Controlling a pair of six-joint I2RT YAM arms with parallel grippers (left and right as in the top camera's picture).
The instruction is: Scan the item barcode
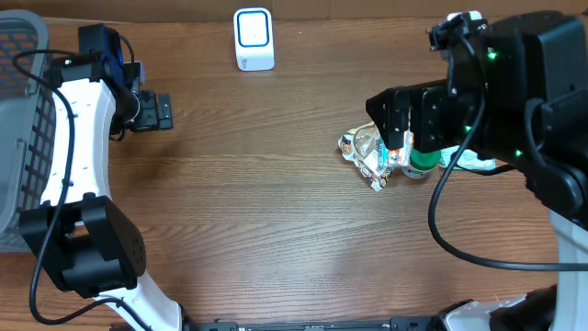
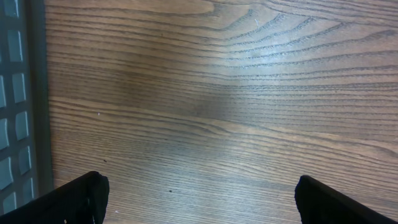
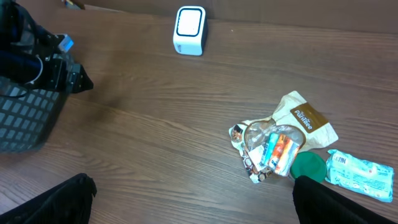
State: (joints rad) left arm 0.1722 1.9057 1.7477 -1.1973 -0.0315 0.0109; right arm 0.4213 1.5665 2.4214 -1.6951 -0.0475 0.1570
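Observation:
The items lie in a small pile (image 1: 377,156) right of the table's middle. It holds a clear tube with orange and blue contents (image 3: 277,149), a green lid (image 3: 308,167), a brown-labelled pouch (image 3: 305,118) and a blue-white packet (image 3: 360,167). A white scanner (image 1: 254,39) stands at the far edge, also in the right wrist view (image 3: 189,30). My right gripper (image 1: 390,118) hangs over the pile, open and holding nothing (image 3: 193,199). My left gripper (image 1: 163,110) is open over bare wood at the far left (image 2: 199,199).
A grey mesh basket (image 1: 23,92) fills the left edge of the table, and its wall (image 2: 15,106) shows beside the left fingers. Brown wood stretches between the basket and the pile.

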